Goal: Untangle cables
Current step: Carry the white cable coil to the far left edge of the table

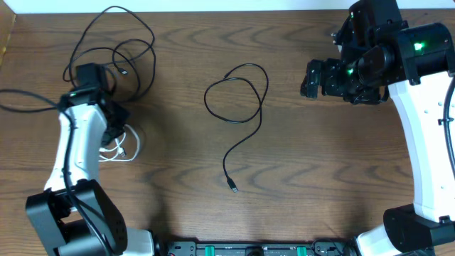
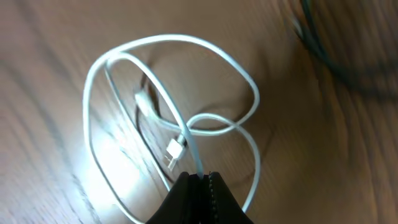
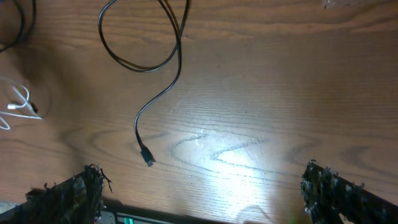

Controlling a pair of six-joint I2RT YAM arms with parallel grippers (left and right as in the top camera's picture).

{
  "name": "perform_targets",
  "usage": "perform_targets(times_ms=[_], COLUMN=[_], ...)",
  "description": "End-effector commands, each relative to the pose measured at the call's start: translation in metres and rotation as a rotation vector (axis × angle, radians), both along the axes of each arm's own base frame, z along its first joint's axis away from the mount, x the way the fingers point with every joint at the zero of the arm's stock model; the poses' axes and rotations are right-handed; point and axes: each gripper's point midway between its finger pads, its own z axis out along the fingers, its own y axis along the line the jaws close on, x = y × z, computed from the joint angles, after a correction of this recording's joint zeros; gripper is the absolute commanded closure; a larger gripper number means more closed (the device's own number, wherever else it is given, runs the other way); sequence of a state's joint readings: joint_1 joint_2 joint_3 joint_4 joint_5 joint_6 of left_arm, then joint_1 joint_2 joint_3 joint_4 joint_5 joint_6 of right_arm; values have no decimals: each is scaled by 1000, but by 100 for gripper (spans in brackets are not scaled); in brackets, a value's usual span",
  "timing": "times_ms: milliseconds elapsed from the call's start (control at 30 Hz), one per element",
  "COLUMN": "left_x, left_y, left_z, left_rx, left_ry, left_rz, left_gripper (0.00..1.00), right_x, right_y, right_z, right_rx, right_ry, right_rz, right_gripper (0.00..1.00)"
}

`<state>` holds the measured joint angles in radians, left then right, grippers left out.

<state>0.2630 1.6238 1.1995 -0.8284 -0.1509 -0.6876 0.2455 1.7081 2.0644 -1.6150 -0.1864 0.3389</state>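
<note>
White cable [image 2: 180, 93] is hanging looped above the left of the table [image 1: 341, 163], one strand pinched in the left gripper [image 2: 200, 180], whose tips are closed. Right gripper [image 3: 202, 182] is hovering wide open at the far right. One black cable [image 3: 138, 127] is sprawling mid-table, and the other black cable [image 1: 151, 43] is lying far left.

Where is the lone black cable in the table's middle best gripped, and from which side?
Probably the single tail just above the plug, from above, jaws across the cord: there the black cable lies flat and alone, clear of its crossed loop.
</note>
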Motion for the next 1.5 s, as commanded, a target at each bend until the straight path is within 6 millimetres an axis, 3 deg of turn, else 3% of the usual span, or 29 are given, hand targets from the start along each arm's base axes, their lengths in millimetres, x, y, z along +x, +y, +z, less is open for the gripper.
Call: perform_targets(times_ms=[0, 100, 300, 400, 500, 600, 867, 1000, 1067, 1267, 1467], left_x=[11, 19, 22, 5, -25, -39, -11, -20, -26, -40, -72], left_y=[52, 87, 153, 180, 205, 219, 234, 251, 257, 281, 303], left_z=[38, 77, 184, 220, 232, 223, 144, 113, 108, 123, 123], left_rx=[71, 110, 231, 344, 520, 605, 514, 584, 626, 738, 737], left_ry=[-117, -217, -459, -494, -399, -288, -103, 80, 134, 167, 200], left_rz=[190, 264, 389, 448, 526, 554, 439, 427, 443, 498, 568], left_gripper=[93, 92, 92, 92, 93, 93, 92, 93, 93, 90, 90], right_x=[-2, -2, -2, -2, -2, -2, -2, -2, -2, -2, -2], right_y=[1, 1, 1, 1, 1, 1, 1, 1, 1, 1, 1], right_z=[4, 4, 4, 4, 3, 4, 4, 4, 4, 4, 4], right_rx=[-3, -3, -3, -3, -4, -3, -3, -3, -3, -3, -3], right_ry=[-14, -14, -14, -14, -14, -14, -14, -14, -14, -14, -14], right_rz=[14, 14, 14, 14, 14, 14, 14, 14, 14, 14, 14], right_gripper=[1, 1, 1, 1, 1, 1, 1, 1, 1, 1, 1])
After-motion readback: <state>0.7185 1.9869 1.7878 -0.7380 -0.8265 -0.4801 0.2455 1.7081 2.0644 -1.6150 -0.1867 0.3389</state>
